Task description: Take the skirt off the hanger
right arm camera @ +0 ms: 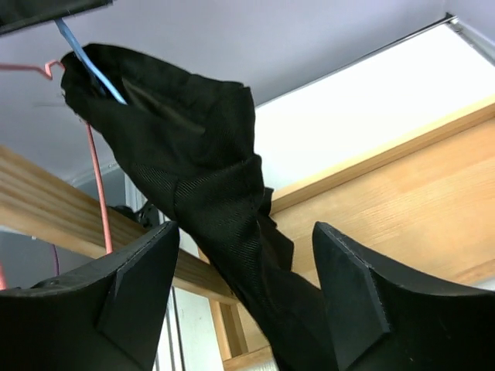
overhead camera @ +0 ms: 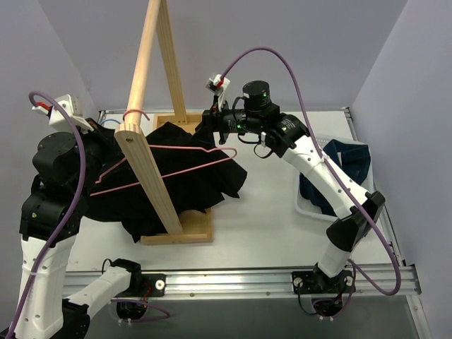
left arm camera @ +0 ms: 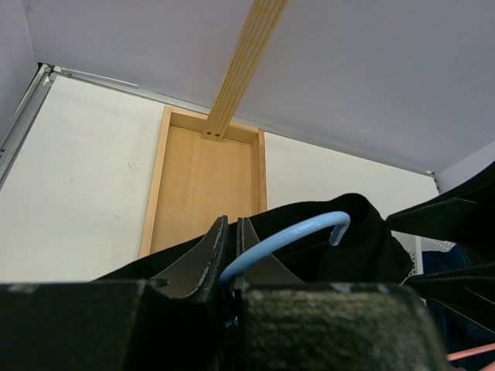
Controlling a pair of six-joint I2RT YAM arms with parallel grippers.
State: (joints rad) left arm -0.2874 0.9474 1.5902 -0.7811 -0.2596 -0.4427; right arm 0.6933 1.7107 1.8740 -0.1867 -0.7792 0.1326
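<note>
Two wire hangers are here, and only the wrist cameras make that plain. From above, a pink hanger (overhead camera: 198,167) lies across the black skirt (overhead camera: 205,187), which hangs above the base board of the wooden rack (overhead camera: 148,63), against its slanted post. The left wrist view shows the left gripper (left arm camera: 232,224) pinched shut on the hook of a blue hanger (left arm camera: 286,236), with the skirt bunched just beyond its fingers. Overhead, those fingers are hidden. The right wrist view shows the right gripper (right arm camera: 246,228) with its fingers spread wide. A fold of skirt hangs between them from the blue hanger; whether it touches either finger I cannot tell. The top view shows the white basket (overhead camera: 305,206) at the right, holding blue cloth (overhead camera: 346,159).
</note>
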